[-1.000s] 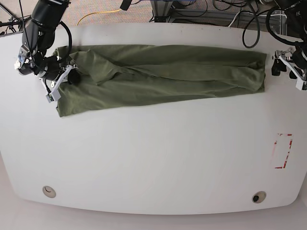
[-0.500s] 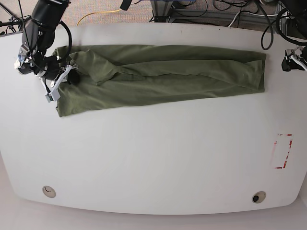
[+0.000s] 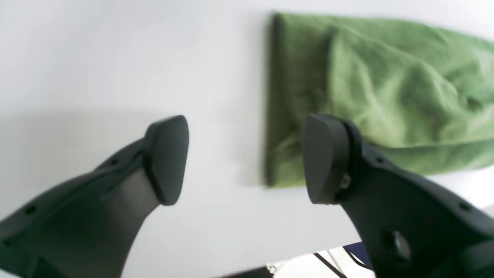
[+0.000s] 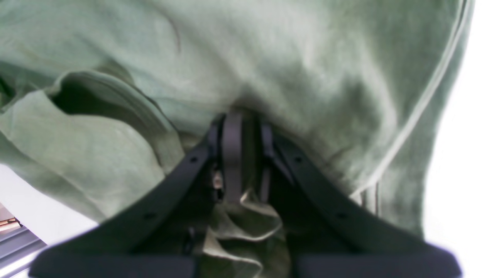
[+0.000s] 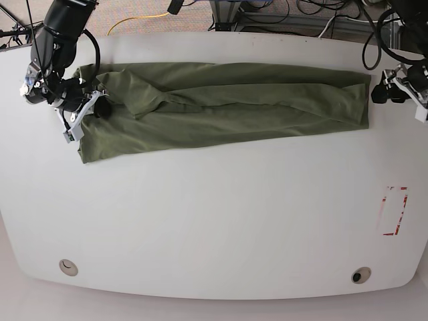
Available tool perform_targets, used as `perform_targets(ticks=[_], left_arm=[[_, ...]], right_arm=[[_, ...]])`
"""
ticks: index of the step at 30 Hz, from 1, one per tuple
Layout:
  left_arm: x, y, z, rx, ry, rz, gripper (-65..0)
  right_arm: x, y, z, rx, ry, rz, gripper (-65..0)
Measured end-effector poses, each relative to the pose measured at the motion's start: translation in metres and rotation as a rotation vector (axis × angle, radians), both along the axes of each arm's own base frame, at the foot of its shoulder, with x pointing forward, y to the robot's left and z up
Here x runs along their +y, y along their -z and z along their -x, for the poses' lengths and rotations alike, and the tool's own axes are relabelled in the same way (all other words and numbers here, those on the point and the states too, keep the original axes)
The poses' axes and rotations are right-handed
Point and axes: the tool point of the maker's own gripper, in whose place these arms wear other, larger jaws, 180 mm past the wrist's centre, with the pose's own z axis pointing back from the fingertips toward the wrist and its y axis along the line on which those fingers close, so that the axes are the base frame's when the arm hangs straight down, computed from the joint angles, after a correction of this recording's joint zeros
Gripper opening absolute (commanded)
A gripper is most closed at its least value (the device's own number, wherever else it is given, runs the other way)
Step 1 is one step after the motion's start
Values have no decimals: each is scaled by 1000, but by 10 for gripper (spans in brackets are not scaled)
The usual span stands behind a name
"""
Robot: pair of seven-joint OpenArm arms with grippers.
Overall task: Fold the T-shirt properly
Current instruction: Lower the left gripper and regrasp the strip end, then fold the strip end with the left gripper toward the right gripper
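Olive cloth: we find the T-shirt lying as a long, narrow band on the far half of the white table, with soft lengthwise folds.
Long axis: we read it running across the table from side to side in the base view, tilted a little, the end at that view's left sitting nearer us than the end at its right.
Ends: we see a straight, squared edge at the base view's right; the opposite end is bunched, with a loose flap and one corner trailing toward the near side.
Writing on cloth: we find no print or label that can be read.
Right gripper: we see its jaws pressed together on a gathered pinch of the T-shirt at the bunched end, cloth spilling between the fingers.
Left gripper: we see its jaws spread wide and holding nothing, hovering over bare table just beside the squared edge, apart from the cloth.
Surroundings: we note a red-and-white marker on the table well apart from the shirt, two round fittings near the front edge, and cables beyond the far edge.
Obstructions: we see nothing resting on the cloth apart from the right gripper.
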Motion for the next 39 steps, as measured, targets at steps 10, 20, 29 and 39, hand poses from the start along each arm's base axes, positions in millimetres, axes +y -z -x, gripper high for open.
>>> perform_targets(ticks=[10,20,29,39], left_arm=[[-27,24,2,23,-16,78,-228],[-34,31,-16,-21,-61,144,-229],[-62,41,-18,32,47,148,-619],[-71,-8,-30,-65,163,-42,-615]], right_arm=[[4,1,0,-2,5,-11,-582],[12,3,-1,-19,18,-35,-582],[12,2,-1,-19,19,-37,-583],[13,3,0,-19,22,-42,-583]])
